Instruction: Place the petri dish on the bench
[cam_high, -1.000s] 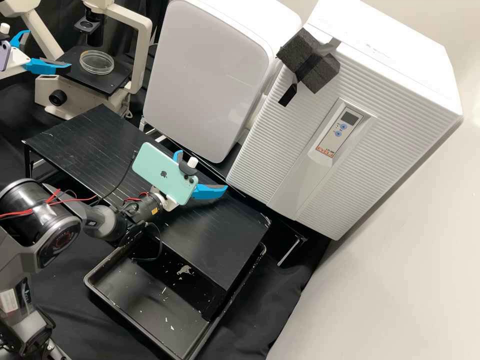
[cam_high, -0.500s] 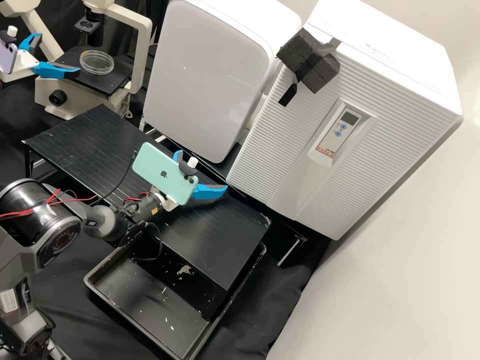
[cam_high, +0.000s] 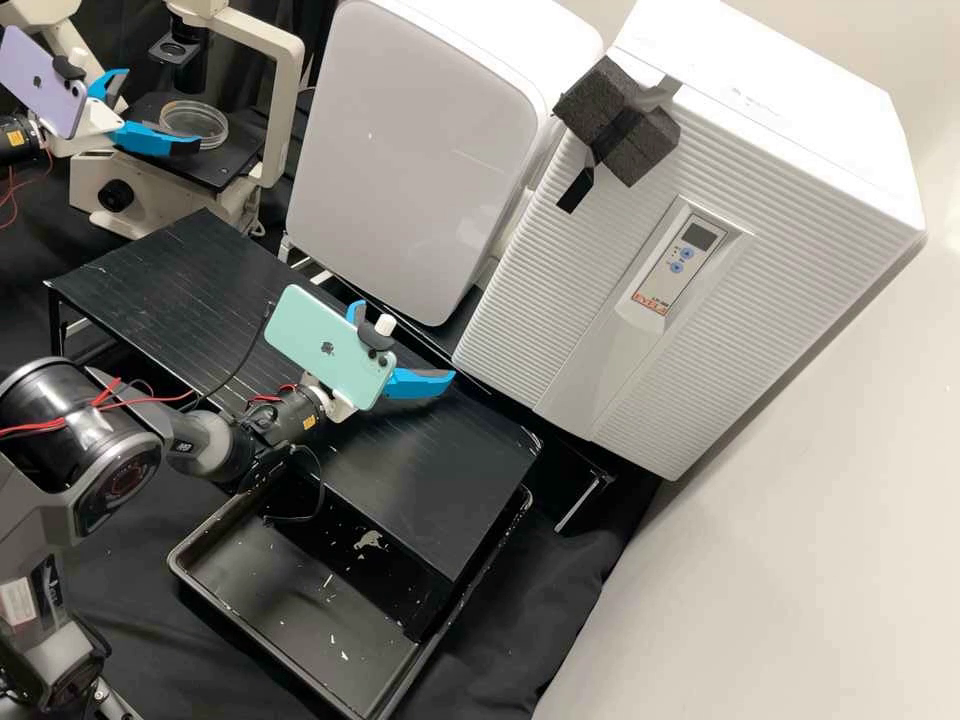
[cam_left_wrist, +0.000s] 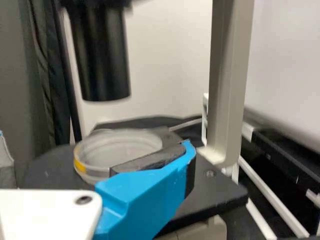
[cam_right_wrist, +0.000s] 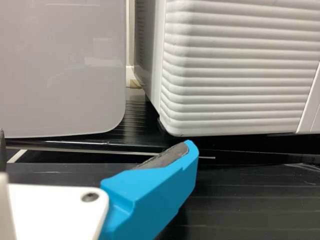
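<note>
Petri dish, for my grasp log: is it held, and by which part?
Nothing is held: the petri dish rests on the microscope stage; the left gripper and right gripper are open.

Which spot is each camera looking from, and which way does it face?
High view: fixed off the arms, facing forward and down over the bench; left gripper and right gripper show.
Left wrist view: on that wrist, facing the petri dish on the microscope stage; own blue fingers.
Right wrist view: on that wrist, facing the ribbed white cabinet; own blue fingers.
High and left wrist views share the dish.
</note>
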